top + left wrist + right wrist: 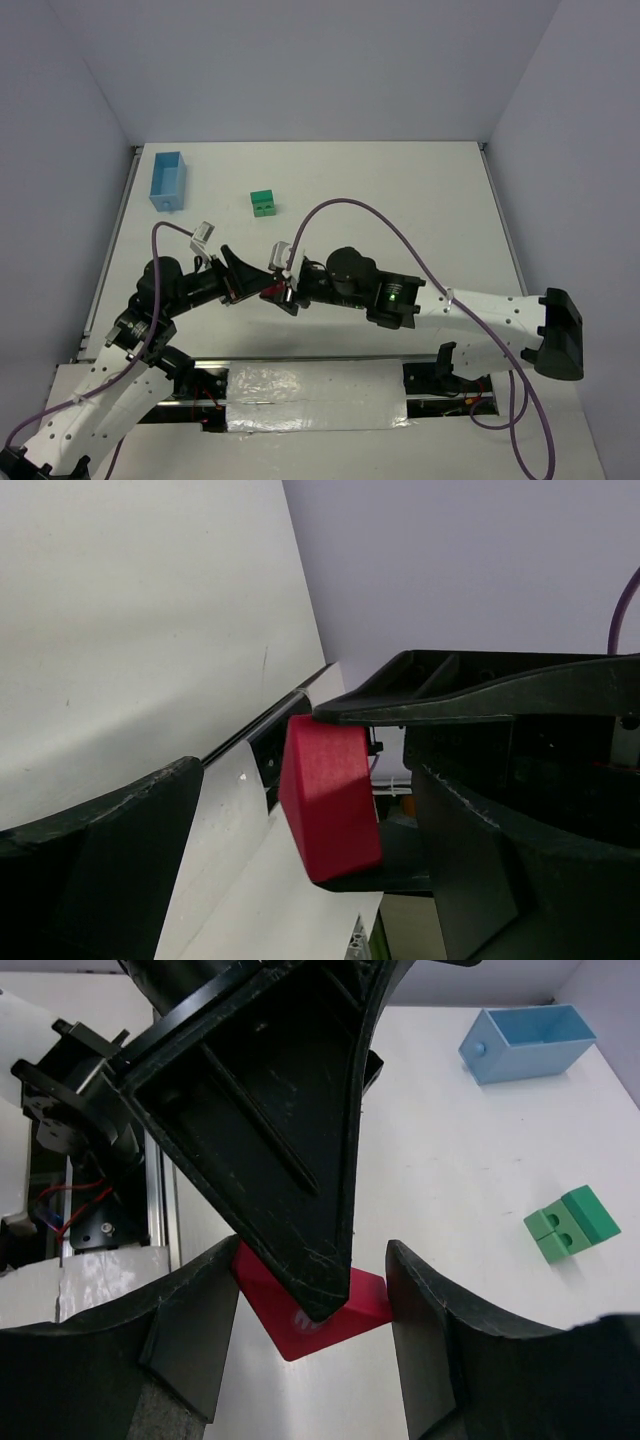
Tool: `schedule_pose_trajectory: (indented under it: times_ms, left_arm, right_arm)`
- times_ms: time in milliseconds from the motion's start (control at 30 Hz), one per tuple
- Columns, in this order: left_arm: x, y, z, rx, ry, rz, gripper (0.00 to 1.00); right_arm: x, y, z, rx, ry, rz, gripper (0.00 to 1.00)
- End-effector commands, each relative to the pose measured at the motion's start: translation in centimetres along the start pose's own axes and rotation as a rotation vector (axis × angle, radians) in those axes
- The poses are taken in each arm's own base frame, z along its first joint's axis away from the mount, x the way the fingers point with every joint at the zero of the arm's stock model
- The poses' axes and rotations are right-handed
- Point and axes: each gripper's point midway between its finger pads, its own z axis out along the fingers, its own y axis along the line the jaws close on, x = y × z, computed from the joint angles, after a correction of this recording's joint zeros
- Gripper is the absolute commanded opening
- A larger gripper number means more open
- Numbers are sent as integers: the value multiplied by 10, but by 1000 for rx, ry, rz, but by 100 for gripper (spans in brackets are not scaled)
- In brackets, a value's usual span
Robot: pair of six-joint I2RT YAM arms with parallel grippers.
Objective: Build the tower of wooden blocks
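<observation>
One red roof piece (358, 1308), axis unclear, is pinched by right gripper (283, 293); left gripper (238, 275), spread, overlaps it; green cubes (263, 203) at 12 o'clock

- A white desk (400, 190) takes up the middle, its matte top evenly lit.
- Plain pale lilac-grey walls close it in: back wall (320, 60), left wall (50, 200), right wall (580, 150).
- A dark rail (330, 360) runs along the desk's near edge, with a crinkled whitish sheet (315, 395) just beside it.
- The light is soft and the shadows are faint.
</observation>
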Motion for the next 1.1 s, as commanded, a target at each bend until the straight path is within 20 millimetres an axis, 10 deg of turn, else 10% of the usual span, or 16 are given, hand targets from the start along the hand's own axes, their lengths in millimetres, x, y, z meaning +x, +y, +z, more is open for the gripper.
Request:
schedule_pose_trajectory:
  times_ms: [0,233,533,633,733,1067]
  left_arm:
    - [3,-18,-1,95,18,26,98]
    - [6,-21,-3,118,29,31,82]
    - [6,-28,-3,155,38,71,0]
    - [3,-30,-2,165,32,111,0]
    - [-3,-33,-3,173,-11,140,0]
    - [-33,-36,-2,170,-187,244,0]
  right_arm:
    - [-25,-4,5,15,-32,-33,24]
    - [-18,-11,16,55,8,-60,24]
    - [-18,-7,24,27,32,-65,27]
    - [-13,3,21,-24,25,-49,39]
    - [-13,4,17,-16,10,-15,99]
    - [-28,0,-30,-1,-87,274,100]
